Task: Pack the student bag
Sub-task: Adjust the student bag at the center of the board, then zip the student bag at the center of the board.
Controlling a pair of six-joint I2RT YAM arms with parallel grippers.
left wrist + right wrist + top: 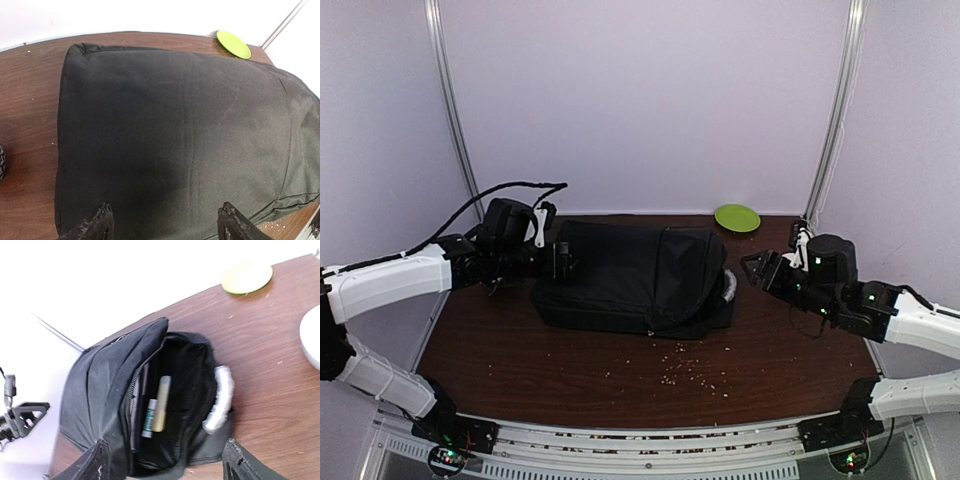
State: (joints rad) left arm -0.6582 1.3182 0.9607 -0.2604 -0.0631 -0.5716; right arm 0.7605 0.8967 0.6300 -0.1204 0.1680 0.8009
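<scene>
Right between the two pincers lies the student bag (pixel 630 275) on the tabletop (pixel 520 350), its mouth gaping straight ahead of the right pincer (pixel 165 447), whose jaws stand wide and empty, with a yellowish tube (pixel 161 402) showing inside. Left pincer (pixel 165 212), jaws wide too, hovers over the closed end. I'd pin that end down so nothing slides during loading.

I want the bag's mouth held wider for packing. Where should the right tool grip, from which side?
Probably the lifted flap edge of the student bag, from its open right end: it stands clear of the table, facing the right tool.
</scene>
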